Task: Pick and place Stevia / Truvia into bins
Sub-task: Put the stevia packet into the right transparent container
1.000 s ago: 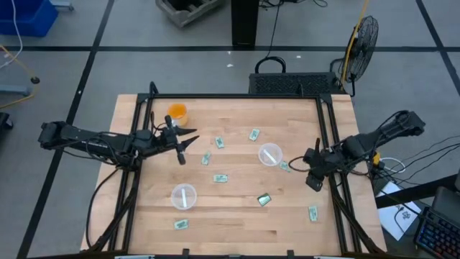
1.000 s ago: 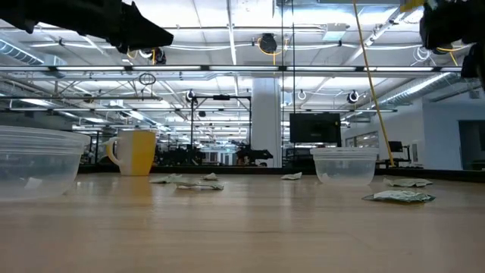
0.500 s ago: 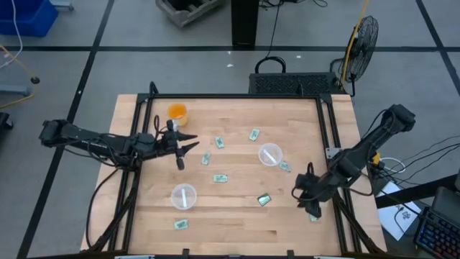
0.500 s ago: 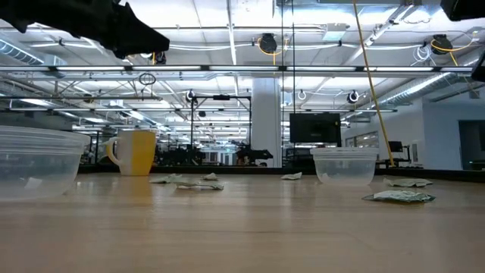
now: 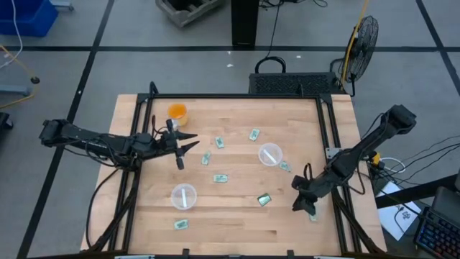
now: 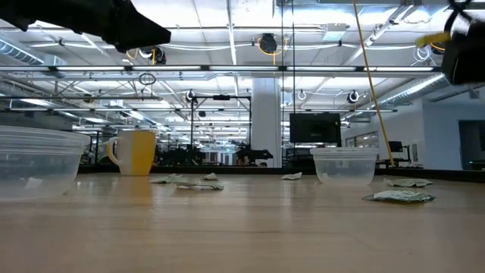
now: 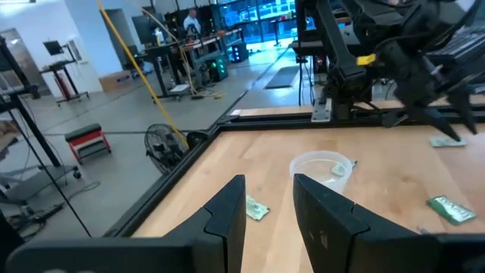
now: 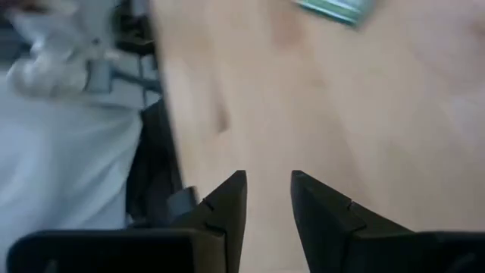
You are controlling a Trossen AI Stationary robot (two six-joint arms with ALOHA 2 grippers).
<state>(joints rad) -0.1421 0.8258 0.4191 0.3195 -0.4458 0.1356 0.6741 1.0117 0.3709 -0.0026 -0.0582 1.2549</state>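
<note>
Several small pale green packets lie flat on the wooden table, among them one [image 5: 221, 178] at the middle, a darker one [image 5: 264, 199] and one [image 5: 313, 214] near the right rail. Two clear cups stand upright: one [image 5: 270, 154] right of centre, one [image 5: 183, 196] toward the near left. My left gripper [image 5: 183, 150] is open and empty above the table's left part, left of the packets. My right gripper [image 5: 300, 201] is open and empty over the near right, beside the packet by the rail. A green packet [image 8: 333, 7] shows ahead of its fingers.
An orange cup [image 5: 177, 112] stands at the far left. Black rails [image 5: 332, 180] run along the table's left and right sides. A packet [image 5: 285, 166] lies beside the right cup, another [image 5: 180, 224] lies near the front edge.
My right gripper has gone from beside the right cup toward the table's near edge and a little left, its arm stretching out, and now hangs by the packet at the right rail. The packets and cups have stayed in place.
</note>
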